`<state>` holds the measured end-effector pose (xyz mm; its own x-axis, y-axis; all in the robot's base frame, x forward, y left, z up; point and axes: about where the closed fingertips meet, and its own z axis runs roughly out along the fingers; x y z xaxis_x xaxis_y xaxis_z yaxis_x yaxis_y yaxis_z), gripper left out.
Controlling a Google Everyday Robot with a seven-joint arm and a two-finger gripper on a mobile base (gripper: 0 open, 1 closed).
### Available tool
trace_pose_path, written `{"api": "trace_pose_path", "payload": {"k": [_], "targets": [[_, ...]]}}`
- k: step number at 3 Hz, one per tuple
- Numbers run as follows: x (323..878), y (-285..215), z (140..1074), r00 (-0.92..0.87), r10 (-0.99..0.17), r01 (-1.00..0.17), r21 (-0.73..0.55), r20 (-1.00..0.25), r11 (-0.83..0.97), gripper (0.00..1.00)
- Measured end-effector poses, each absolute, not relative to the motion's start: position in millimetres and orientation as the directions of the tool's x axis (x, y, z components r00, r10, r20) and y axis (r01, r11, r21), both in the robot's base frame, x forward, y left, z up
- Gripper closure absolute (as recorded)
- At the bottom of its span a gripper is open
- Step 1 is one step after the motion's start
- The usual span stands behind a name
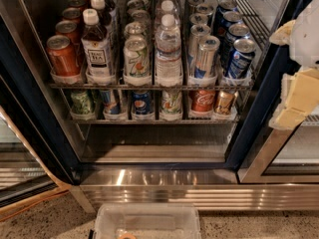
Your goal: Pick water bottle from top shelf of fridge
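Observation:
The fridge (35, 128) stands open in front of me, with a dark frame and a steel base. The top shelf (149, 86) is a wire rack with lanes of drinks. The water bottle (168, 51), clear with a white cap, stands at the front of the middle lane, with more water bottles behind it. My gripper (295, 96), made of cream and white parts, hangs at the right edge of the view. It is outside the fridge, right of the shelf and well apart from the bottle.
A dark tea bottle (96, 46) stands two lanes left of the water bottle. Cans (135, 59) fill the other lanes. A lower rack (149, 119) holds short cans. A glass door (279, 158) stands open at the left. A clear plastic bin (147, 220) is at the bottom.

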<state>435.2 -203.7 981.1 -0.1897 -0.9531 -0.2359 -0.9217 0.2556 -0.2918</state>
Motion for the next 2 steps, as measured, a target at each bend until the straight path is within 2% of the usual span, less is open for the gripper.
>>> {"api": "trace_pose_path", "payload": {"k": [1,2], "targets": [[433,-181,986,-0.128,-0.939,-0.917,-0.323,-0.318,0.235,0.0],[434,-155,985,-0.056,-0.891,-0.94,-0.276,-0.45,0.199,0.0]]}}
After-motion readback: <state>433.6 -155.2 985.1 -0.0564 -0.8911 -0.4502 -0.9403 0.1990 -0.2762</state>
